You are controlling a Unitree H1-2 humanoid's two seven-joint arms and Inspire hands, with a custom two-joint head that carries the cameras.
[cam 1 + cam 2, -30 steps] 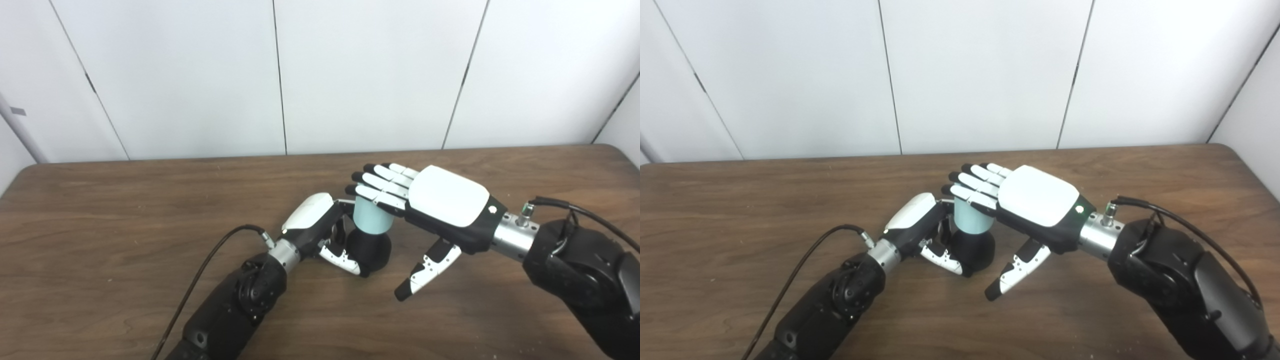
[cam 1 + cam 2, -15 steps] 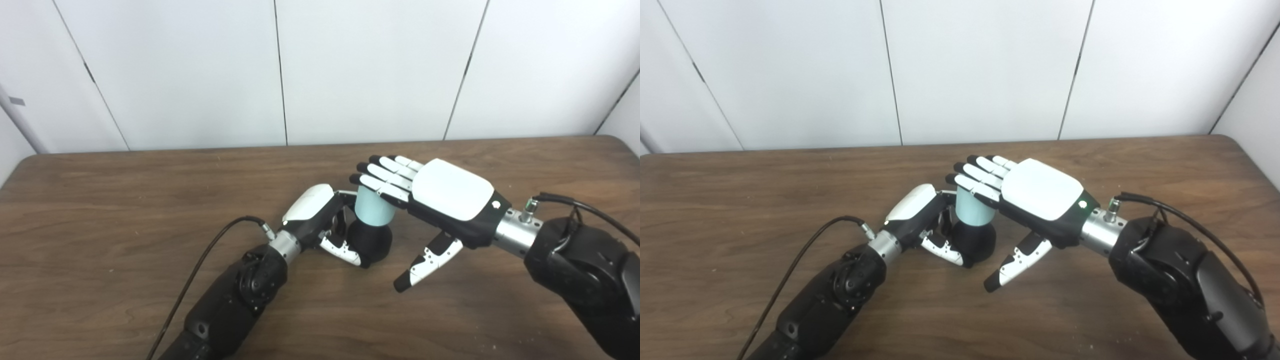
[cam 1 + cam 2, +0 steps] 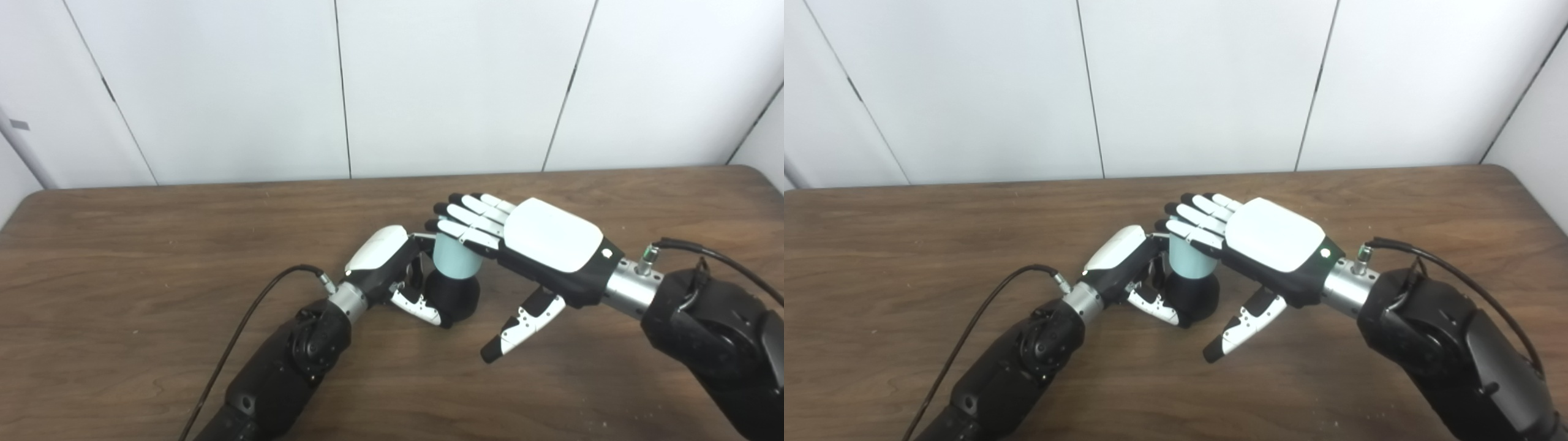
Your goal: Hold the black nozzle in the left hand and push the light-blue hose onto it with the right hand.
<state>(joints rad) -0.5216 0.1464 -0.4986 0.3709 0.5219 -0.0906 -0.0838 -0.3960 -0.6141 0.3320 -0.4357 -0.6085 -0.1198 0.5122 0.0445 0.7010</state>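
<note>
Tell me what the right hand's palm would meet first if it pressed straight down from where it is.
Most likely the light-blue hose, whose top the right hand covers with flat fingers. The hose sits on the black nozzle, held by the left hand.

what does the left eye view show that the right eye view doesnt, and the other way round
Only the left eye view: a small grey tag on the wall at the far left edge, and the table's rounded far-left corner.

Only the right eye view: more of the right arm toward the bottom right corner.

Both: the left hand shut on the black nozzle, which stands on the table; the light-blue hose sitting on the nozzle; the right hand flat and open, fingers resting on the hose's top.
</note>
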